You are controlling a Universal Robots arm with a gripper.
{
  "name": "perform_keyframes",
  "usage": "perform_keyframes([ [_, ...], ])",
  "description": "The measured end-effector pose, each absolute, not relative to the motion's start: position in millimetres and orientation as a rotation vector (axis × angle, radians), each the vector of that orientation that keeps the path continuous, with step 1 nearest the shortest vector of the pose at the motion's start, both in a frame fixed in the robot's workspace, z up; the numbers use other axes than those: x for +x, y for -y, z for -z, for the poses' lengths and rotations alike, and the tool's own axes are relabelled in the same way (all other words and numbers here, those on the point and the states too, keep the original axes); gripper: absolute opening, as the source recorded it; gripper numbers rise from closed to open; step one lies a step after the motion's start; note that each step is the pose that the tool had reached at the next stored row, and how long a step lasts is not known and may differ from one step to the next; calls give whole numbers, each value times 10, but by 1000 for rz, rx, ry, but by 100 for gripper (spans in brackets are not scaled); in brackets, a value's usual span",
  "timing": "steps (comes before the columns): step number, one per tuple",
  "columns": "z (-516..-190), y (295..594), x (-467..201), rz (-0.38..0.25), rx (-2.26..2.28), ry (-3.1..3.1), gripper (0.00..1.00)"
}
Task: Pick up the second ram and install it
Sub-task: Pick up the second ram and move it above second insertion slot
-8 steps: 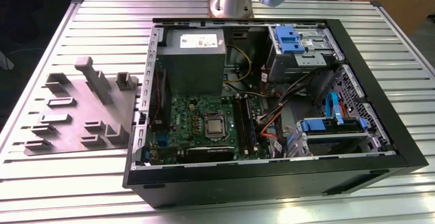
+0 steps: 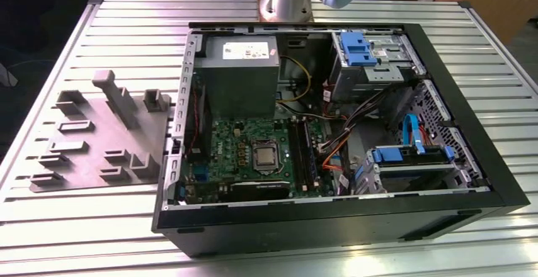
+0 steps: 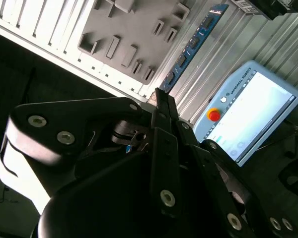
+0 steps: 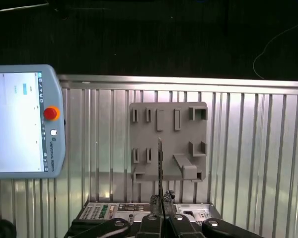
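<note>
The second ram [image 3: 194, 40] is a thin dark-blue stick with black chips, and my gripper [image 3: 161, 99] is shut on one end of it. In the first wrist view the ram [image 4: 160, 166] shows edge-on, rising from between the closed fingers of the gripper [image 4: 161, 202]. It hangs high above the grey fixture plate [image 4: 169, 141], touching nothing. In the exterior view the open computer case [image 2: 470, 163] lies on the slatted table, with the green motherboard [image 2: 244, 141] and its ram slots [image 2: 307, 154] inside. The arm's base [image 2: 286, 0] stands behind the case.
The grey fixture plate [image 2: 101, 135] with raised blocks lies at the exterior view's left of the case. Inside the case are a grey power-supply box [image 2: 239, 72], blue drive brackets [image 2: 357, 47] and loose cables [image 2: 336, 138]. A teach pendant [image 4: 20, 121] with a lit screen is beside the table.
</note>
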State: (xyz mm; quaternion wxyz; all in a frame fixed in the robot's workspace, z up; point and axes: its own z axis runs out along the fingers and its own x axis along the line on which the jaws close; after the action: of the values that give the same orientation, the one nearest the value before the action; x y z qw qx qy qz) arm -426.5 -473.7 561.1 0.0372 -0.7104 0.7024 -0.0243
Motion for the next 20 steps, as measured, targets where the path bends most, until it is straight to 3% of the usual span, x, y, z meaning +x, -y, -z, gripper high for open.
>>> perform_keyframes([
  [20, -5608, 4737, -4088, 75, -2180, -2156, 12],
])
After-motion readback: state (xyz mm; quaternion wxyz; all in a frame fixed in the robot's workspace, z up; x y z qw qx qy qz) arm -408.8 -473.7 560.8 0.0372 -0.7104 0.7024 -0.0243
